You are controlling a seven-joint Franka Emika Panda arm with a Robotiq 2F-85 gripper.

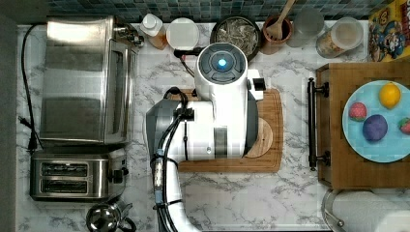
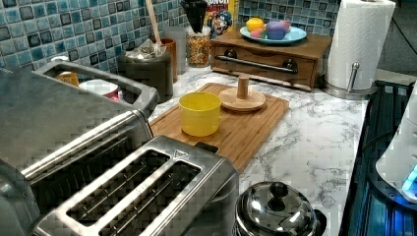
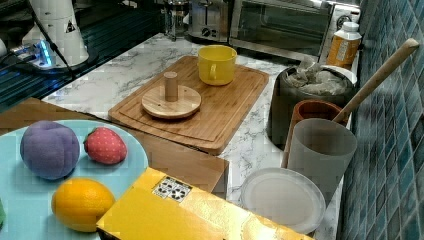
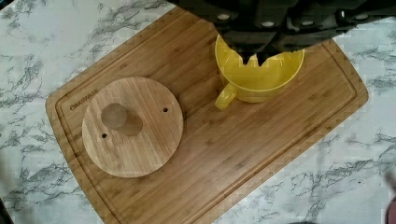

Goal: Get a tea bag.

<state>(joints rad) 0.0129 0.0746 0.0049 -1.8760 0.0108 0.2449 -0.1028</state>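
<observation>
Fingers closed, empty, above yellow mug nr board edge; tea bags apart.

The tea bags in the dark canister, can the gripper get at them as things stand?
Probably yes. The dark canister stands open, its round wooden lid off on the cutting board, tea bags heaped at the rim. The wooden spoon leans close beside.

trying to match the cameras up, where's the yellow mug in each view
Top view: hidden under the arm.
Left view: yellow mug on the board's near end, nearer than the wooden lid.
Right view: mug at the board's far end, beyond the lid.
Wrist view: mug under the gripper.
Shared landmark: the cutting board.
</observation>
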